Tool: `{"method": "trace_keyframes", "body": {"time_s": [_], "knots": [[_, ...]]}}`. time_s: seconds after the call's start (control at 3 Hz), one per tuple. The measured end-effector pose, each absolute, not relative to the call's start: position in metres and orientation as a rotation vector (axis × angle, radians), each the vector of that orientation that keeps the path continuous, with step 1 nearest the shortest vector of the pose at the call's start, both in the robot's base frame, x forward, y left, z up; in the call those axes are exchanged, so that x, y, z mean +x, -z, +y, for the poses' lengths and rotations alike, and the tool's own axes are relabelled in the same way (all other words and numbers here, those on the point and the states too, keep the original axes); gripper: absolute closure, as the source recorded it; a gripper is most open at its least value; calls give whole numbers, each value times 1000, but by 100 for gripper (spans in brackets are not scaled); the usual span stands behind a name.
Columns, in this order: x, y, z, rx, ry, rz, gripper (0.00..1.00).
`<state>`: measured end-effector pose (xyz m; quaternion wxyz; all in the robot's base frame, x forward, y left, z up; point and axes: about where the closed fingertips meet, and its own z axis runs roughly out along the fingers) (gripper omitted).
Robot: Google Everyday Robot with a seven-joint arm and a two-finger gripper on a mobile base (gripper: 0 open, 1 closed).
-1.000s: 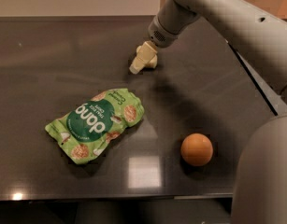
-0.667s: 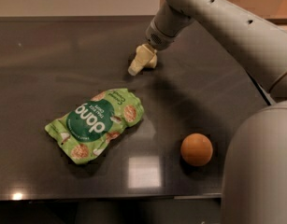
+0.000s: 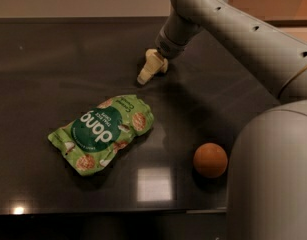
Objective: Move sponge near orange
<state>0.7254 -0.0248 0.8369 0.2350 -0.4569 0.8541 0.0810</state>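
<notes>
The orange [image 3: 210, 159] is a small round fruit lying on the dark table toward the front right. My gripper [image 3: 149, 69] has a cream-coloured tip and points down at the table's middle back, touching or just above the surface. It is well behind and left of the orange. A cream sponge shows in this view; it lies on the table right under the gripper tip.
A green snack bag [image 3: 103, 132] lies flat at the front left of the dark table [image 3: 53, 69], between the gripper and the front edge. My grey arm [image 3: 253, 44] crosses the right side, and its large body [image 3: 270, 179] blocks the front right corner.
The gripper has stayed at almost the same spot on the table. The arm's upper links have swung in and fill more of the right side.
</notes>
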Motion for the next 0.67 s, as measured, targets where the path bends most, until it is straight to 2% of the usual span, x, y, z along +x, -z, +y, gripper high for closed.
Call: {"method": "trace_keyframes", "body": {"time_s": [0.33,0.67], "knots": [[727,-832,-25,-1238,-237,2365,17],[728,-831,-26,-1233,-254,2372,40]]}}
